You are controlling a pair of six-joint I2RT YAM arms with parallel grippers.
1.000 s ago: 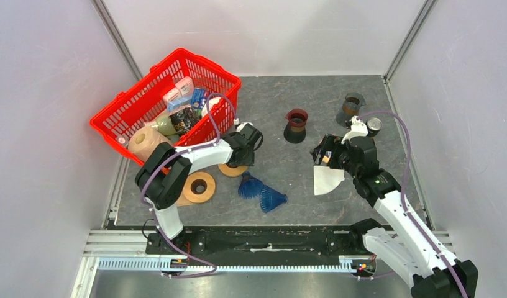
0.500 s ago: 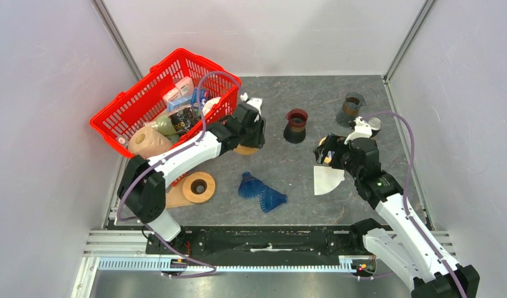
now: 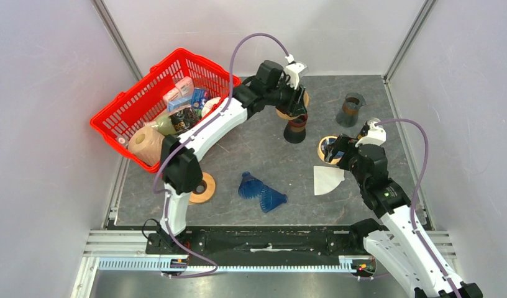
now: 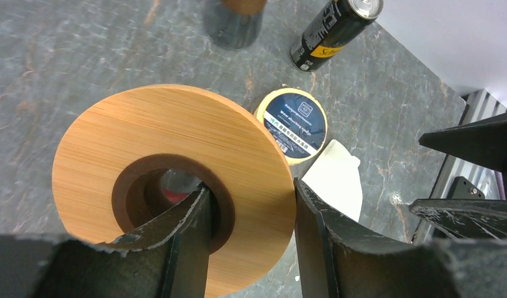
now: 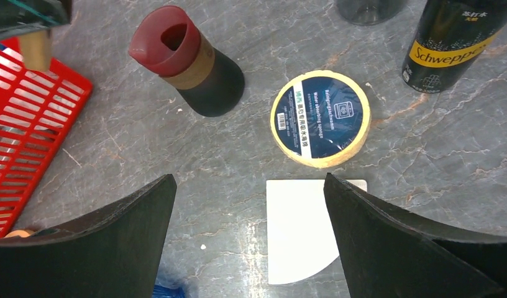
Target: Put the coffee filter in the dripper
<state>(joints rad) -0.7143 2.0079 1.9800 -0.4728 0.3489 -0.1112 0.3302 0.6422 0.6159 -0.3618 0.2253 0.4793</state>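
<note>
Pinches wooden ring [image 4: 176, 130], one jaw through its hole, with left gripper [image 4: 250, 189] by maroon dripper [image 5: 189, 62] left of blue-labelled tape roll [image 5: 320, 121], its print too small to read, shows white coffee filter [image 5: 299, 230] flat on worktop [image 5: 412, 186] just beside roll under right gripper [image 5: 249, 186] jaws spread wide, reads "Schweppes" on can [image 5: 453, 43] right of roll.

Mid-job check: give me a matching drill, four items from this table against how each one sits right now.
1 wooden ring
2 coffee filter
3 tape roll
4 black can

a standing upright
b white, lying flat
c clamped in the left gripper
d lying flat, blue label up

Pairs: 1-c, 2-b, 3-d, 4-a
</note>
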